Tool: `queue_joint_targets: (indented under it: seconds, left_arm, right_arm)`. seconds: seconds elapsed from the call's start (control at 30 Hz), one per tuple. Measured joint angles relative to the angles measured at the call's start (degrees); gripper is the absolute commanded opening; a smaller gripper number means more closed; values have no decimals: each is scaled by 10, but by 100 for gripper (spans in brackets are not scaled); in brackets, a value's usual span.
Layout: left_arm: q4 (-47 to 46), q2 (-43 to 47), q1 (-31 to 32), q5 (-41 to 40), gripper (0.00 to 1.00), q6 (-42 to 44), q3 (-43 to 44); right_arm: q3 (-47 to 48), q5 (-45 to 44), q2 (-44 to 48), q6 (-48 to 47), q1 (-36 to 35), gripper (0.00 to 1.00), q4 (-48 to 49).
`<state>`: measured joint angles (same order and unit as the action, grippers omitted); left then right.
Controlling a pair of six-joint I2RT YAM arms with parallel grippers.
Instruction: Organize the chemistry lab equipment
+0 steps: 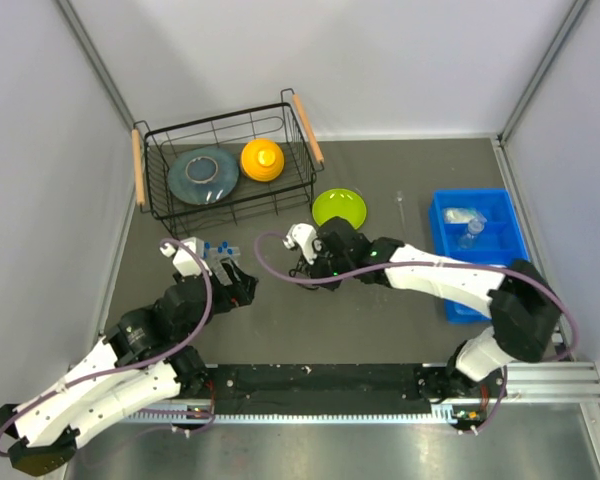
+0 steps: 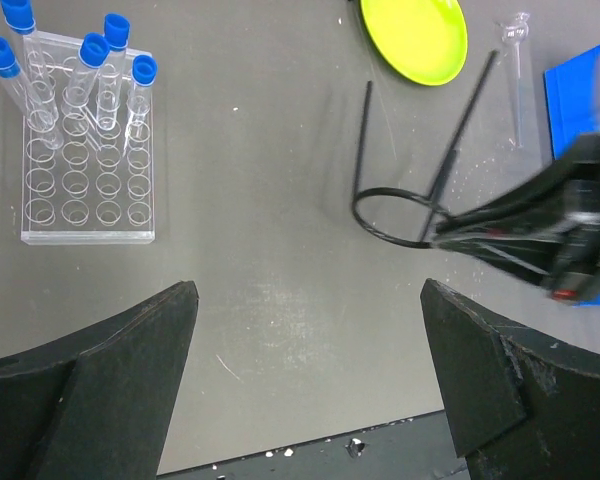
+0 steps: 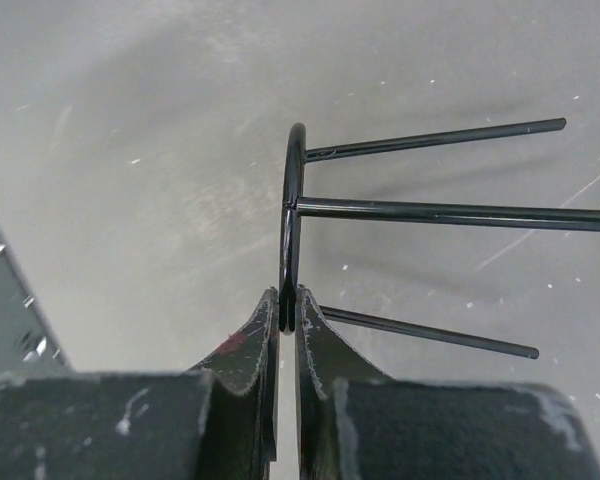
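A black wire ring stand [image 3: 292,200] with three thin legs is in the air above the grey table, and my right gripper [image 3: 288,305] is shut on its ring. The same stand [image 2: 390,215] shows at right in the left wrist view, with the right gripper blurred beside it. A clear plastic tube rack [image 2: 85,190] holds several blue-capped test tubes [image 2: 108,60] in its back row. My left gripper [image 2: 310,290] hangs open over bare table, right of the rack [image 1: 220,250], with nothing between its fingers. A thin glass rod [image 1: 401,205] lies near the blue bin.
A blue bin [image 1: 450,280] at the right holds a crinkly clear packet [image 1: 465,215]. A lime-green plate [image 1: 339,208] lies behind the right gripper [image 1: 302,268]. A black wire basket [image 1: 155,200] at the back holds a grey plate [image 1: 203,175] and an orange bowl [image 1: 263,160].
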<state>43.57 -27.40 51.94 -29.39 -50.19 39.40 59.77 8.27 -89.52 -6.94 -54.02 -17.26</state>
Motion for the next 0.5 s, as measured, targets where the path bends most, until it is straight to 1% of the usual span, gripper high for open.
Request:
queue_joint_targets:
  seconds: [0.13,0.3,0.4,0.5]
  left_arm:
    - [-13,8,0,7,99,10,-13]
    - [-35,9,0,19,99,30,-16]
    - [-51,3,0,30,99,42,-16]
    - [-70,-9,0,39,99,54,-19]
  right_arm:
    - [27,57,71,-31,24,0,-78]
    - [105,109,123,-88,99,0,-173]
    - [141,144,156,-131,170,0,-236]
    - [165,165,190,-179,272,0,-294]
